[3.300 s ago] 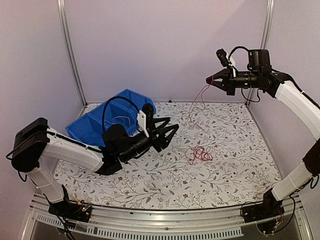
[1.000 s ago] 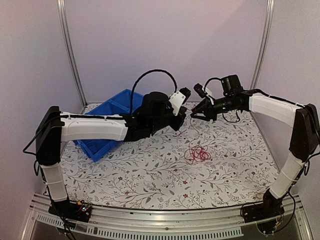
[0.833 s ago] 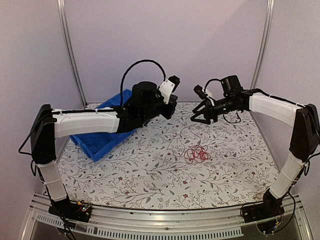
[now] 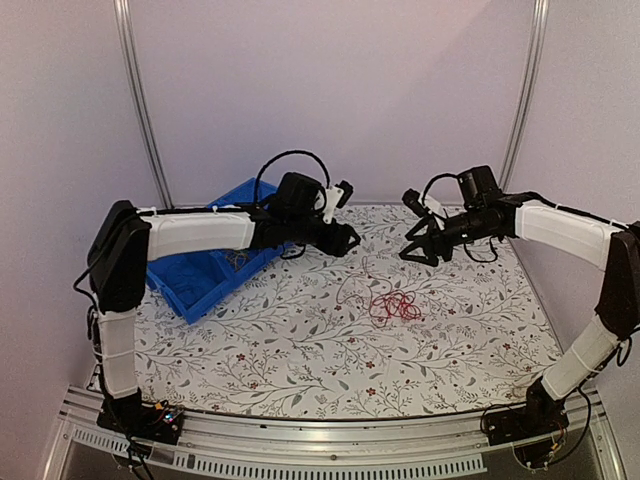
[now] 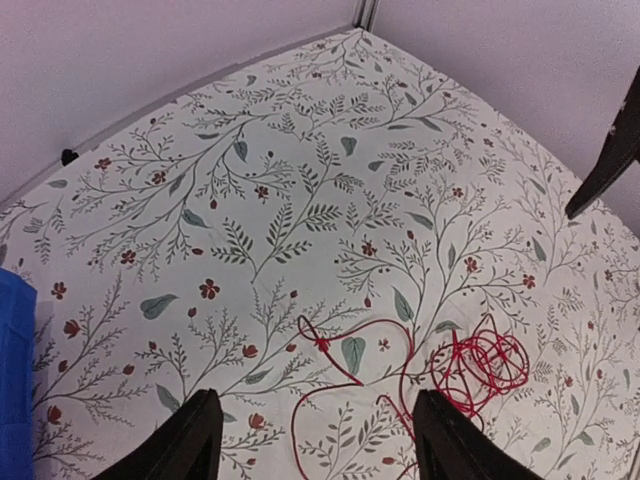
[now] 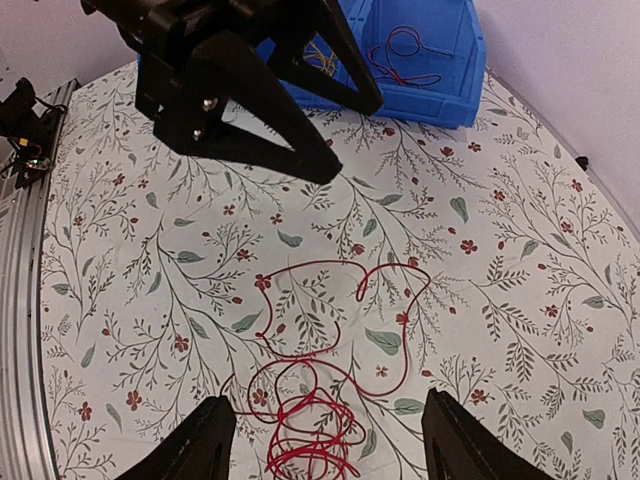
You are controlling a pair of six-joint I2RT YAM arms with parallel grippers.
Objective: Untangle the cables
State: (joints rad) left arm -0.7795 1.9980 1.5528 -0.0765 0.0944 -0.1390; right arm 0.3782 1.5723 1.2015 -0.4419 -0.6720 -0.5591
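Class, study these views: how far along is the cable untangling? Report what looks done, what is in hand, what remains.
Done: part of the red cable lies spread as a loose strand on the table. In hand: nothing; the left gripper and right gripper are both open and empty. Left: the cable's other end is bunched in loops, and more cables sit in the blue bin.

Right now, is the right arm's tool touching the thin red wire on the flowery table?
Apart. The top view shows the right tool open, with bare flowery tablecloth between it and the thin red wire.
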